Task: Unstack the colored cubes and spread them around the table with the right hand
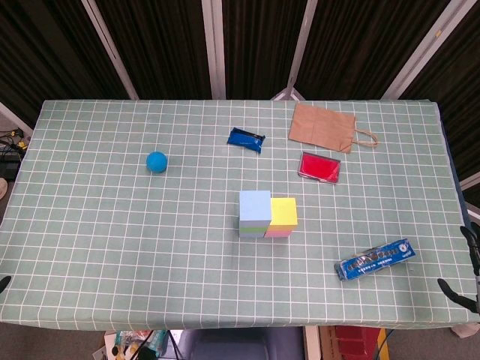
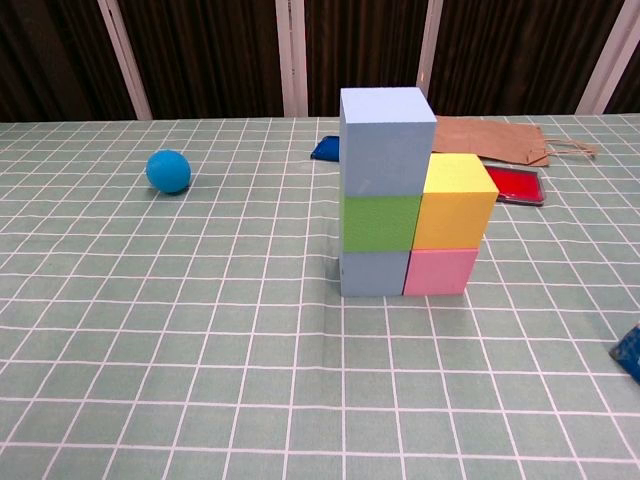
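Observation:
The stacked cubes stand mid-table in two touching columns. The left column has a light blue cube (image 1: 255,204) (image 2: 386,140) on a green cube (image 2: 380,222), which sits on a grey-blue cube (image 2: 374,272). The right column has a yellow cube (image 1: 284,211) (image 2: 455,203) on a pink cube (image 2: 440,271). Only dark fingers of my right hand (image 1: 463,279) show at the right edge of the head view, apart and holding nothing, well right of the stack. A dark tip of my left hand (image 1: 4,283) shows at the left edge.
A blue ball (image 1: 156,161) (image 2: 168,171) lies at the left. Behind the stack are a dark blue packet (image 1: 246,139), a brown paper bag (image 1: 324,127) and a red pouch (image 1: 320,166). A blue wrapped pack (image 1: 375,259) lies at the front right.

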Available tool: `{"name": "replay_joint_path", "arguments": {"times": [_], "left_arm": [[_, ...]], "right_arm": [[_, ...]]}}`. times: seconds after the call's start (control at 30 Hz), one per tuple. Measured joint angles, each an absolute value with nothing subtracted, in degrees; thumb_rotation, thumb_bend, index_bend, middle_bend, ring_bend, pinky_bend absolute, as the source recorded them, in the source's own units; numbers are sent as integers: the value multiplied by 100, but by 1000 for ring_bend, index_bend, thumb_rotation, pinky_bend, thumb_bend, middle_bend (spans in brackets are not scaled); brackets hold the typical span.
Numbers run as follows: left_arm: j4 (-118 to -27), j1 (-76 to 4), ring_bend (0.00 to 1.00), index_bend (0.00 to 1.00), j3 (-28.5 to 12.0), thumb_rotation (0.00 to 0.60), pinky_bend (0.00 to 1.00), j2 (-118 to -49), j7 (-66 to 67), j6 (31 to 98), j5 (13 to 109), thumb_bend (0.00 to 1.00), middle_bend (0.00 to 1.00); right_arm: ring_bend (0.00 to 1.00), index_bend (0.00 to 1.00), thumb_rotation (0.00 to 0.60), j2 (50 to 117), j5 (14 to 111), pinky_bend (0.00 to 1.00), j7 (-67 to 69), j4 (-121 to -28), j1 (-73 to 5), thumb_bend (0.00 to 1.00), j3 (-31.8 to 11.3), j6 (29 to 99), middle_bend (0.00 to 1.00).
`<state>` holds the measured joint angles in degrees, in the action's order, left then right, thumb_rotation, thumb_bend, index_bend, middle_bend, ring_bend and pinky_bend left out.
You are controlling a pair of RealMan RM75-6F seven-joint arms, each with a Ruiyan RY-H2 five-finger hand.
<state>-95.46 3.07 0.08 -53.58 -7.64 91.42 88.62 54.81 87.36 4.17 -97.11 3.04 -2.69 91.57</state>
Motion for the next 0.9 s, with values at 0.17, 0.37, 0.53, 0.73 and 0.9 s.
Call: {"name": "replay_joint_path", "arguments": {"times": [0.17, 0.37, 0.53, 0.73, 0.9], "left_arm": [[-9546, 322, 0, 76, 24, 600, 9, -5339, -806, 9181, 8896, 285, 0], [-9527, 396, 0, 76, 43, 600, 9, -5312, -943, 9331, 8960, 285, 0], [-9516, 403, 0, 75, 63, 600, 9, -5315, -905, 9313, 8972, 285, 0], [-9534, 394, 0, 76, 52, 600, 10, -5345, -850, 9312, 8968, 285, 0], [-9553, 419, 0, 75, 65, 600, 9, -5338, -827, 9346, 8974, 285, 0]], "right_arm": [[0, 0, 600, 5468, 8775, 0, 455, -9734, 303, 217, -241, 9134, 0], [0, 0, 600, 5309, 8858, 0, 871, -9781, 264, 216, -127, 8917, 0], [0, 0, 600, 5254, 8814, 0, 1047, -9774, 236, 217, -116, 8829, 0], [0, 0, 600, 5250, 8936, 0, 1479, -9799, 152, 215, -68, 8683, 0], [0, 0, 600, 5232, 9127, 0, 2119, -9884, -11, 138, -8, 8460, 0]]}}
